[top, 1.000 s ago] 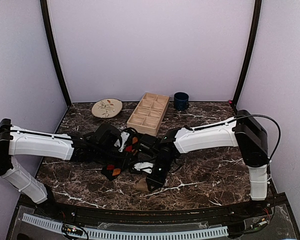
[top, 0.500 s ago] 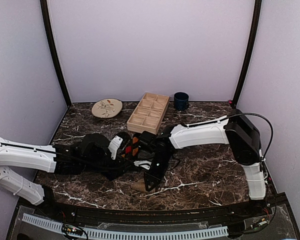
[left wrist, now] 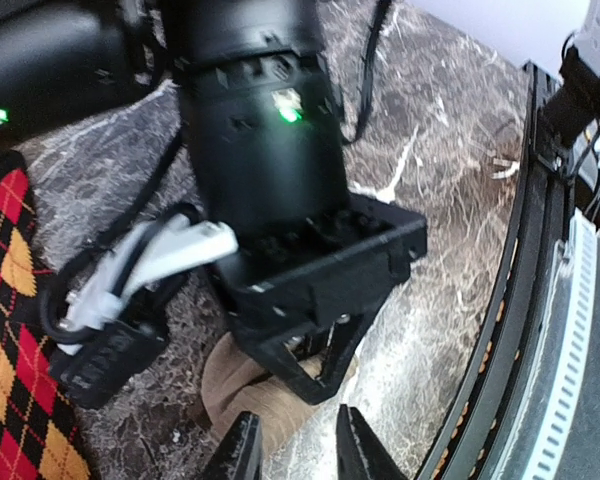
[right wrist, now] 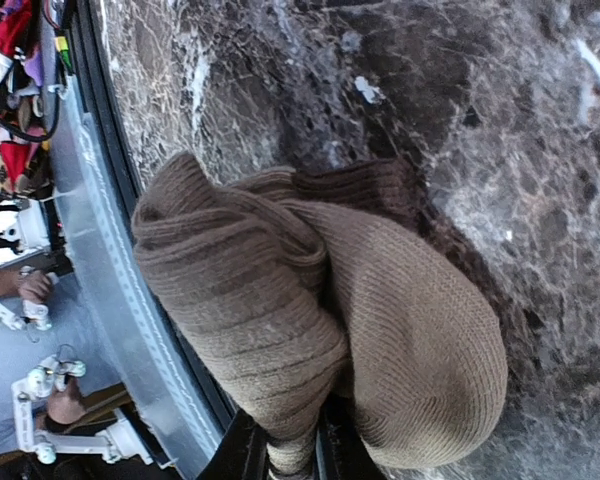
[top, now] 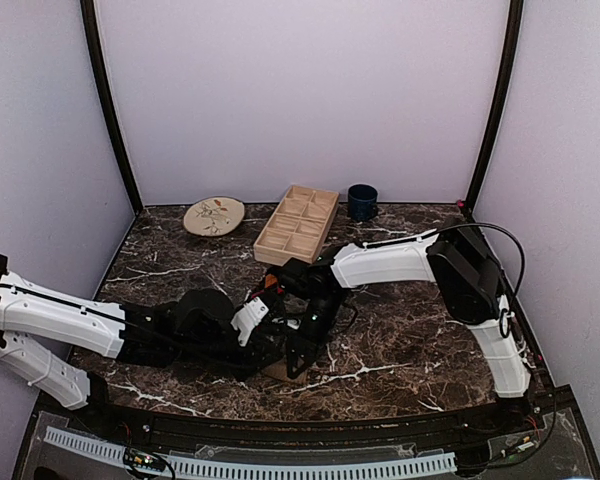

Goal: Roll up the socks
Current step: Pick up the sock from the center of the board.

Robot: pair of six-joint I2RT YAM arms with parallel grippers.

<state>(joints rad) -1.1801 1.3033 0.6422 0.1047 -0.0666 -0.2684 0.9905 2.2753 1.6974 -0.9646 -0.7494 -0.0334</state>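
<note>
Lilac plain matte walls (top: pixel 300 90) close in three sides, with two thin black curved poles (top: pixel 108 110) at the back corners. The dark brown marble-look table (top: pixel 410 340) is glossy and flat with white veins. A white perforated strip (top: pixel 280 467) runs along its 6 o'clock edge. The white-and-black left arm (top: pixel 60 315) lies low from 8 o'clock toward centre. The white-and-black right arm (top: pixel 380 265) reaches in from 4 o'clock, and both wrists crowd together just near of centre. A pale wooden rectangular compartment tray (top: pixel 298 225) sits at 12 o'clock, angled. A round cream plate with a leaf pattern (top: pixel 214 215) sits at 11 o'clock and a dark blue mug (top: pixel 361 202) at 1 o'clock. The black sock with red and orange argyle diamonds (left wrist: pixel 15 330) is a smooth flat knit lying on the marble at 9 o'clock in the left wrist view, mostly hidden under the arms from above. The tan ribbed knit sock (right wrist: pixel 330 300) is bunched into a soft rounded lump toward 6 o'clock near the front edge, below the right wrist. The right gripper (right wrist: pixel 280 450) is pinched closed on a fold of the tan sock. The left gripper (left wrist: pixel 295 455) has its jaws a narrow gap apart, tips just beside the tan sock. Whether they touch it is unclear.
</note>
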